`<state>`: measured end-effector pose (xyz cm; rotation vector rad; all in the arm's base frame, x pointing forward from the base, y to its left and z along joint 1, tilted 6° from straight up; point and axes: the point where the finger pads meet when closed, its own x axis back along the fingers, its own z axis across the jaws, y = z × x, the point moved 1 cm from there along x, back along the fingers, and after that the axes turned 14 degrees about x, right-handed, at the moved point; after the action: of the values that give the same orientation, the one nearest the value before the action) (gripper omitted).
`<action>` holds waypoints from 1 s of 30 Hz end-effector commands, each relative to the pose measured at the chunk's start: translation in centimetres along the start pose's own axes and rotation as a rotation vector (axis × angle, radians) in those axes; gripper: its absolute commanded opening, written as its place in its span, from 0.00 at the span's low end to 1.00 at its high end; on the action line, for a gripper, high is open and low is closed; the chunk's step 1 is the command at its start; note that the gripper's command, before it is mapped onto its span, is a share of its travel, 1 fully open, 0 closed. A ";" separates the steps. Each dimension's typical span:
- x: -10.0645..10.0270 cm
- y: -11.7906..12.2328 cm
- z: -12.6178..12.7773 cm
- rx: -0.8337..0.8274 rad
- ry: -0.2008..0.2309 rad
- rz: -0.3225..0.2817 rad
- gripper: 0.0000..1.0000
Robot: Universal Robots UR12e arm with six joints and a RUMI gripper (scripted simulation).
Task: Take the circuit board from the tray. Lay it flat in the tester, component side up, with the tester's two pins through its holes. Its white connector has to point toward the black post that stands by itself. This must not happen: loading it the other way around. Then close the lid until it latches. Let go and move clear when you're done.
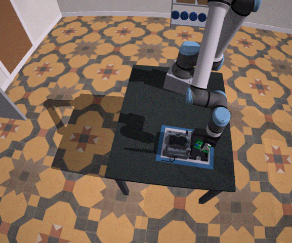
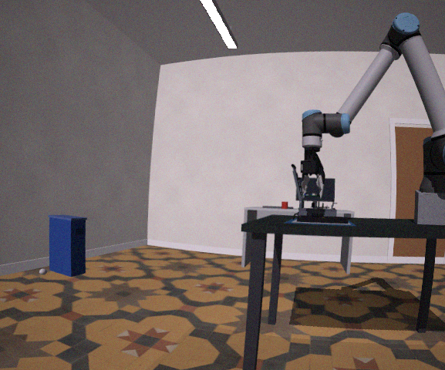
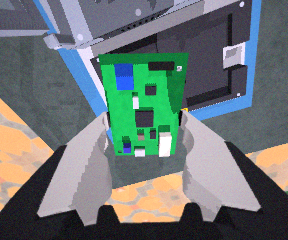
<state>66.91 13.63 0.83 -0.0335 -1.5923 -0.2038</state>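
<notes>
Currently I've got the circuit board (image 1: 198,144) (image 3: 144,107) pinched by its long edges in the hand (image 1: 206,145) (image 2: 312,186) (image 3: 144,112), component side up, held above the tray (image 1: 199,155) (image 3: 204,55) on the right of the counter (image 1: 146,104) (image 2: 382,227) (image 3: 264,120). Tester (image 1: 177,145) (image 2: 321,212) (image 3: 109,20) sits just left of the tray, lid (image 2: 296,181) looks raised in the exterior view. Main risk is heading: the white connector (image 3: 164,144) is at the board end nearest the wrist camera's lower edge, and I can't pick out the lone black post from here. Commit to a yaw on a guess and it goes in reversed. Next risk is the pins: can't see them against the holes, so a small offset or tilt would perch the board on a pin tip, and pushing could bend it or slide the board in my grip. Pads only have the edges, so a bump on the raised lid could twist it. Closing the lid on an unseated board could crack it or stop the latch.
</notes>
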 end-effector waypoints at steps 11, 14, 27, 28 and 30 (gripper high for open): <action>0.1 0.0 -0.1 0.151 -0.001 -0.001 0.39; 0.1 0.0 -0.1 0.179 -0.001 -0.001 0.39; 0.1 0.0 -0.1 0.256 -0.001 -0.001 0.39; 0.1 0.0 -0.1 0.261 -0.001 -0.001 0.39; 0.1 0.0 -0.1 0.270 -0.001 -0.001 0.39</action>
<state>66.90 13.62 0.83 0.1643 -1.6075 -0.0006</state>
